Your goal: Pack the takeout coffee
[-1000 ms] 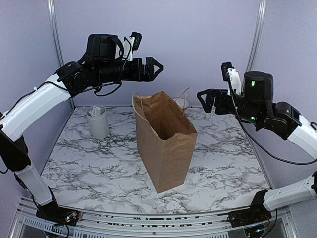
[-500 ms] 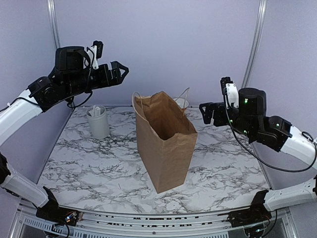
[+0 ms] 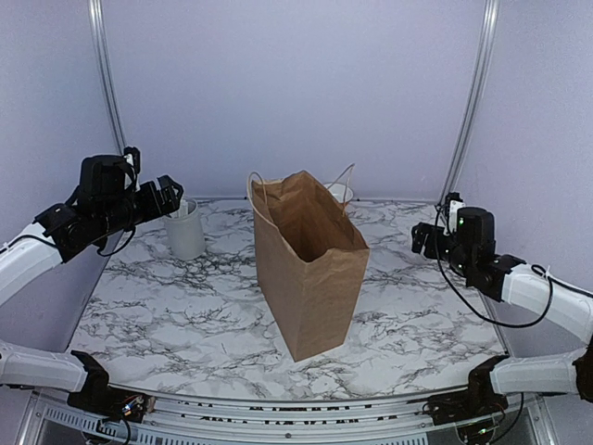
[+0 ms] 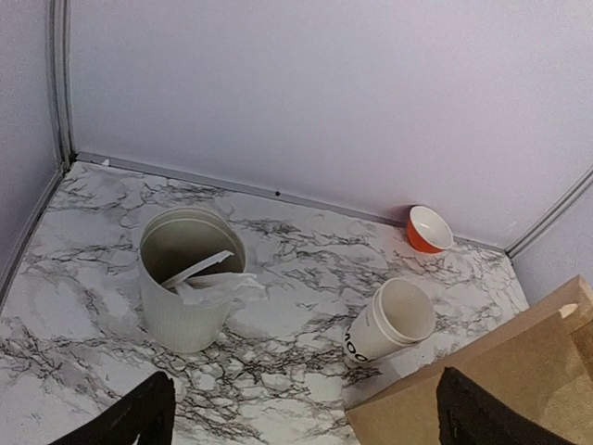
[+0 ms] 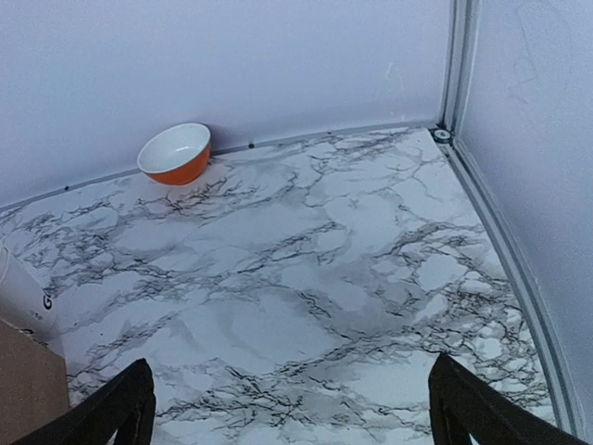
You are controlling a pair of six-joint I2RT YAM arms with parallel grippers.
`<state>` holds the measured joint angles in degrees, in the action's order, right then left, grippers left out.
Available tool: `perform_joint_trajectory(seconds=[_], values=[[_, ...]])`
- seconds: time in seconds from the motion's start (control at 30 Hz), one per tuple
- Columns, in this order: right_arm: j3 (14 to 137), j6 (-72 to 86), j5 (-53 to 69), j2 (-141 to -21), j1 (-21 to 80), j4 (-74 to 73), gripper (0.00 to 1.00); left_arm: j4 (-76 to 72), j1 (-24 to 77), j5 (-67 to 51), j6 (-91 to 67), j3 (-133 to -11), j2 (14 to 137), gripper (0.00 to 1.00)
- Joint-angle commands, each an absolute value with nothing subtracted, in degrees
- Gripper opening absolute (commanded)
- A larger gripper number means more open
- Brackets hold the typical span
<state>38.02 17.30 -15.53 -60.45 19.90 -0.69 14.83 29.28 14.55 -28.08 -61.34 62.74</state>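
A brown paper bag (image 3: 308,269) stands upright and open in the middle of the marble table (image 3: 167,315), its thin handles sticking up at the far rim. The takeout coffee with its black lid shows in none of the views. The overhead camera cannot see the bottom of the bag, so I cannot tell whether the coffee sits in there. Just behind the bag, on the far side, stands a white paper cup (image 4: 390,321) with no lid and dark lettering on its side. Farther back, against the far wall, sits an orange bowl (image 4: 429,229) with a white inside. At the far left a white tub (image 4: 188,295) holds white plastic cutlery.

The left gripper (image 3: 170,193) hangs over the left edge of the table, near the tub and well apart from the bag, its jaws spread wide with nothing between them. The right gripper (image 3: 422,239) hangs low over the right side of the table, also well apart from the bag, its jaws wide too and holding nothing; its wrist camera looks across bare marble to the bowl
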Motion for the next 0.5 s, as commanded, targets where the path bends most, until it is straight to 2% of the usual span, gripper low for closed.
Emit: perform_joint_trajectory(seconds=[0.0,0.27,0.47], values=[[33.06,16.93,-14.89,-59.80,16.16,11.04,0.99,13.13,26.74,17.56,-29.20,-54.50,60.12,0.99],[27.10,8.92,-26.46,-63.82,14.30,19.70,1.00,8.23,25.64,26.00,-24.93,-42.92,58.10,0.99],[23.24,8.69,-21.44,-67.16,6.80,26.60,1.00,-0.91,24.98,26.47,-24.17,-32.58,53.22,0.99]])
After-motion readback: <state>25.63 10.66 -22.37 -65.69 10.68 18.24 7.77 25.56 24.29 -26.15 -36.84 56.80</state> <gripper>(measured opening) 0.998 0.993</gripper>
